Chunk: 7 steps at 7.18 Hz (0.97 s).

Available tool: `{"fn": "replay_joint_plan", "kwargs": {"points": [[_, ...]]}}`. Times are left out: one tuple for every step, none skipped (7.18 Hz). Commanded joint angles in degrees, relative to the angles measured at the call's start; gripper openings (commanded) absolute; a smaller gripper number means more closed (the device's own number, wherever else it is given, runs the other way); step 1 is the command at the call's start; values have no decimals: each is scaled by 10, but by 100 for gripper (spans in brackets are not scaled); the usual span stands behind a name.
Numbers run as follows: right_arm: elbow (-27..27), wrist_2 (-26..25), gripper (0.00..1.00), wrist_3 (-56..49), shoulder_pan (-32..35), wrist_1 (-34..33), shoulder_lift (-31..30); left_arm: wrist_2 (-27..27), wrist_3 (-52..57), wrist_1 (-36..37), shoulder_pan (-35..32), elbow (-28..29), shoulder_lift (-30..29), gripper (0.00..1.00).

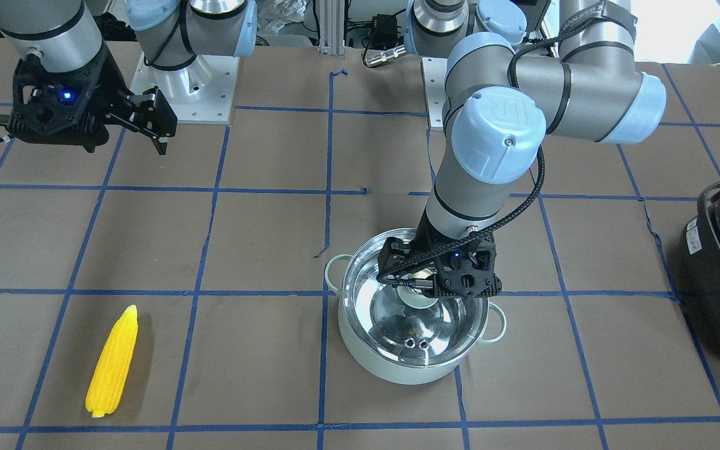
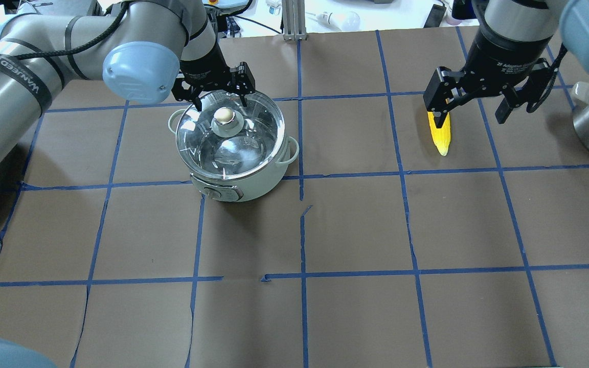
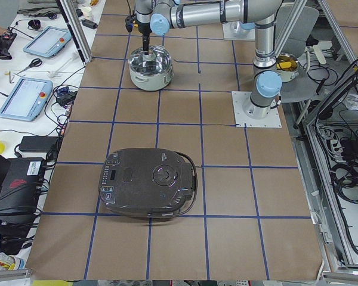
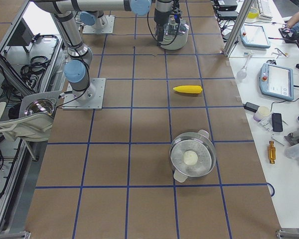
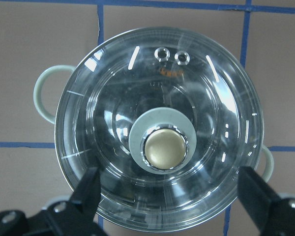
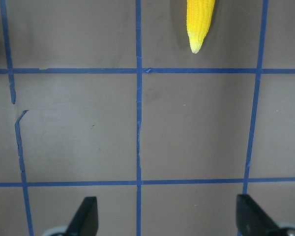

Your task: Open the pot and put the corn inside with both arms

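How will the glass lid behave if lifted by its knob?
Probably rigid and breakable: the lid looks like clear glass. The knob is smooth, rounded and shiny, so a grip may slip. It sits at the centre, so the lid should hang about level.

Glossy glass lid on a shiny steel-lined pot, matt brown paper table, bumpy yellow corn

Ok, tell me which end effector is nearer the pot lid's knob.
Left. The left end effector is right over the knob, fingers open either side. The right end effector is far across the table, on the corn's side.
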Motion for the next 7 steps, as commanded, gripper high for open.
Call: {"fn": "replay_joint_plan", "kwargs": {"points": [[-4, 1, 100, 4, 1, 0, -2, -1, -7, 12, 0, -1, -15, 98], [-5, -1, 100, 11, 0, -5, -1, 1, -4, 11, 0, -11, -17, 98], [-4, 1, 100, 11, -4, -12, 4, 1, -4, 13, 0, -16, -17, 98], [0, 10, 100, 10, -25, -32, 20, 2, -4, 13, 0, -15, -17, 97], [0, 13, 100, 9, -66, -37, 48, 2, -6, 13, 0, -19, -17, 92], [2, 16, 100, 3, -88, -85, 77, 2, -15, 12, 0, -21, -16, 86], [3, 16, 100, 2, -87, -132, 109, 1, -23, 12, 0, -21, -15, 82]]}}
